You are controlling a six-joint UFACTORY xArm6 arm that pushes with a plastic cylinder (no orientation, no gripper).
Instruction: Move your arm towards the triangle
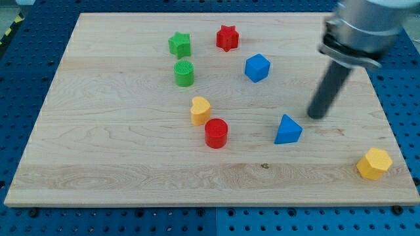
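Now my tip (317, 115) sits just beside the blue triangle (288, 130), at its 2 o'clock, not touching. Triangle: a solid blue wedge, apex up, right of board (118, 177) centre. No jaws here, only a rod.

Counter (98, 170) layout, blocks sitting mostly mid-board.
My tip (317, 116) is standing just right of and above the blue triangle (288, 130), not touching it. The blue cube (257, 67) is lying towards the view's top, and the yellow hexagonal block (374, 163) is sitting well apart at bottom right.
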